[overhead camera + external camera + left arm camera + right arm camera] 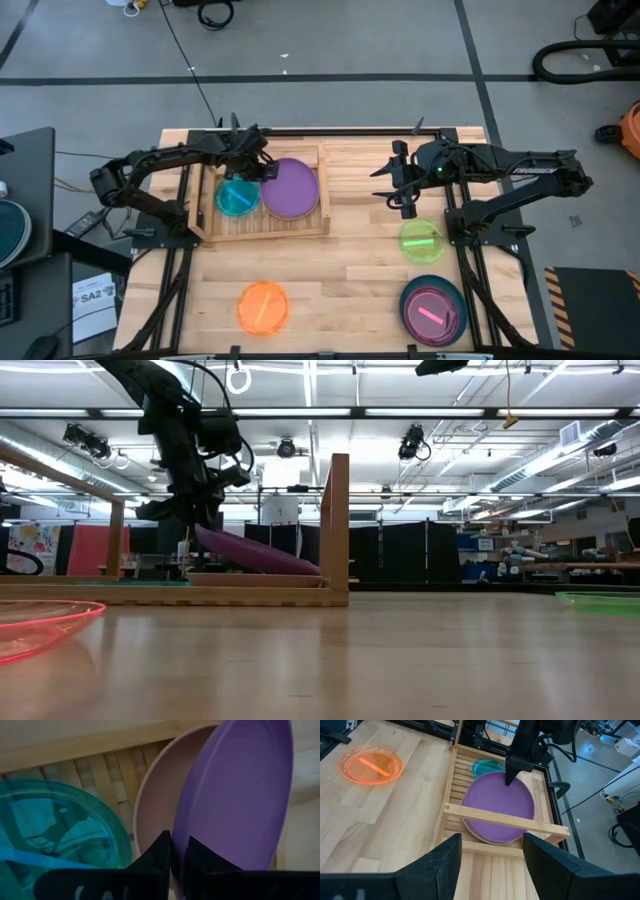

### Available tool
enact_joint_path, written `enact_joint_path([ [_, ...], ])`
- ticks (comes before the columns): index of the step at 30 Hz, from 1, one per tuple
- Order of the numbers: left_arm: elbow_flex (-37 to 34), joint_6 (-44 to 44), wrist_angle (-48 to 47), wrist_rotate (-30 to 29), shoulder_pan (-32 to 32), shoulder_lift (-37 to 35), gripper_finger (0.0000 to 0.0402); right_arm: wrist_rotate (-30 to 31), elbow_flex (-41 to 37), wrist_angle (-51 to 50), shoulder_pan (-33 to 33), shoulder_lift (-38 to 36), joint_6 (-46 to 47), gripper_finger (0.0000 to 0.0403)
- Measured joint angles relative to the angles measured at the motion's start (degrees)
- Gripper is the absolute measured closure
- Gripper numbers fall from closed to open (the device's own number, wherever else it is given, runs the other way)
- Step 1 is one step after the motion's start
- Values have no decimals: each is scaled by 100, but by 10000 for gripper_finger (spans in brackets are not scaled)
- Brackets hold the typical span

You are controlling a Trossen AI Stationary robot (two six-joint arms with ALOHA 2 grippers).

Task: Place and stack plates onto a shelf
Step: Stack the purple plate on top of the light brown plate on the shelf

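Note:
The shelf (265, 230) is a slatted wooden tray on the table's left half. In it lie a clear blue-teal plate (237, 198) and a pink plate (152, 805). A large purple plate (292, 190) is tilted over the pink one. My left gripper (262, 170) is at the purple plate's far-left rim, shut on it. My right gripper (407, 207) is open and hangs over bare table right of the shelf, just beyond a green plate (421, 241). An orange plate (263, 307) lies near the front edge. A magenta plate sits on a dark teal plate (433, 311) at the front right. My left gripper pinches the purple plate's rim (181, 832) between its two fingers, one on the upper face and one underneath. It comes from above, pointing down. The held edge (205, 532) is raised and the plate slopes down to its opposite edge (310, 569), which rests in the shelf over the pink plate.
The shelf has raised side rails (505, 819) and tall corner posts (338, 525). Bare tabletop lies between the shelf and the green plate and along the middle front. Both arm bases stand at the table's left and right sides.

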Motion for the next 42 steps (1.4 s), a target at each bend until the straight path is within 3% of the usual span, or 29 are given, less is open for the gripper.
enact_joint_path([
  [15,0,-1,47,-371,-49,0,371,0,1,0,-2,0,0,188],
  [29,0,288,46,-534,-155,-4,336,0,0,0,1,0,0,188],
  [42,0,298,44,-564,-160,-7,259,0,1,-24,-1,0,0,188],
])
